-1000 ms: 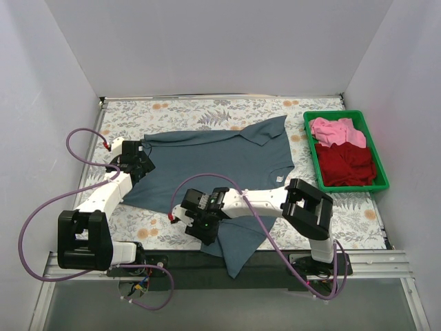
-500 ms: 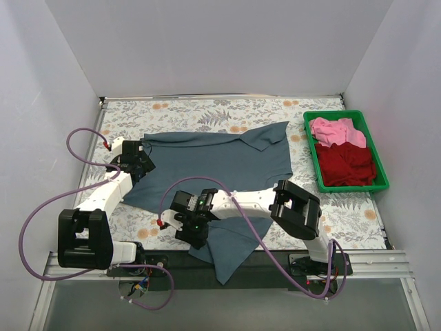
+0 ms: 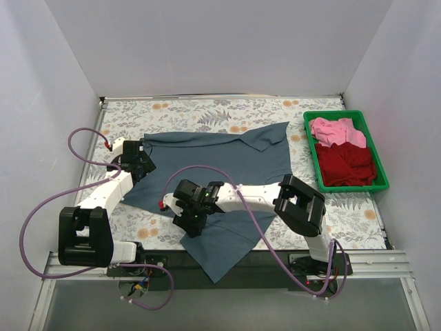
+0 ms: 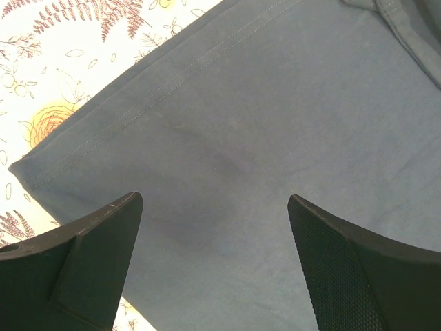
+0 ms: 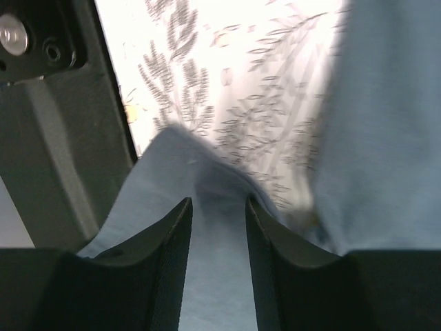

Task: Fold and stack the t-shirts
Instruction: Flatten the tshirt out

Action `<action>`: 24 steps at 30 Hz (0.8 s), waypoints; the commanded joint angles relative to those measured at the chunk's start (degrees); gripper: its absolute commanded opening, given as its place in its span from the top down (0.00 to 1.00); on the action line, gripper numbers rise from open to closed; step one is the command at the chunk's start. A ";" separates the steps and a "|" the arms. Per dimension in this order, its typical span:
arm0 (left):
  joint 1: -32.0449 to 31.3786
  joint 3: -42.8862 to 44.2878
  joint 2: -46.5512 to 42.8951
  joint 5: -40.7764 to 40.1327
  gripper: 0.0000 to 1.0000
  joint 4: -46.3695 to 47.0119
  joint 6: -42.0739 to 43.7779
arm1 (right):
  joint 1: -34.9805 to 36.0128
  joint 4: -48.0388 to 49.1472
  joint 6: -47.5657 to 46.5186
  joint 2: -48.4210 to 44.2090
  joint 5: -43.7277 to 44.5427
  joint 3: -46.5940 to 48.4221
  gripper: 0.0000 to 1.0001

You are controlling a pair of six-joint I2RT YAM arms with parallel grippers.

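Observation:
A large slate blue-grey t-shirt (image 3: 227, 155) lies spread on the flowered table, with its lower part hanging over the near edge. My right gripper (image 3: 186, 222) is low over the shirt's lower left part. In the right wrist view it (image 5: 219, 201) is opening on a raised fold of that blue-grey cloth (image 5: 213, 262). My left gripper (image 3: 141, 165) hovers over the shirt's left side. Its jaws stand wide open and empty (image 4: 213, 200) above flat cloth (image 4: 262, 110). A pink t-shirt (image 3: 331, 131) and a dark red t-shirt (image 3: 348, 165) lie crumpled in the bin.
A green plastic bin (image 3: 331, 113) stands at the right side of the table. White walls close in the table on three sides. A black rail runs along the near edge by the arm bases, and purple cables loop at the left.
My right gripper has moved left and slightly away from the near edge, dragging the shirt's lower part leftward with it. The left arm has stayed in place.

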 commanded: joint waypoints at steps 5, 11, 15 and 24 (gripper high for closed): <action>-0.43 1.07 0.44 0.56 0.19 0.77 0.82 | -3.02 3.26 3.78 -13.89 3.00 -6.71 0.58; -0.51 5.12 5.69 1.71 0.19 -0.63 -0.76 | -10.93 1.59 8.97 -23.49 7.22 -19.17 0.50; -0.34 6.96 9.66 0.57 0.19 -1.69 -2.95 | -16.55 1.59 12.32 -26.93 8.28 -25.87 0.50; 3.61 3.19 12.22 -2.51 0.19 -7.05 -10.16 | -18.77 1.59 16.71 -29.57 8.90 -37.20 0.50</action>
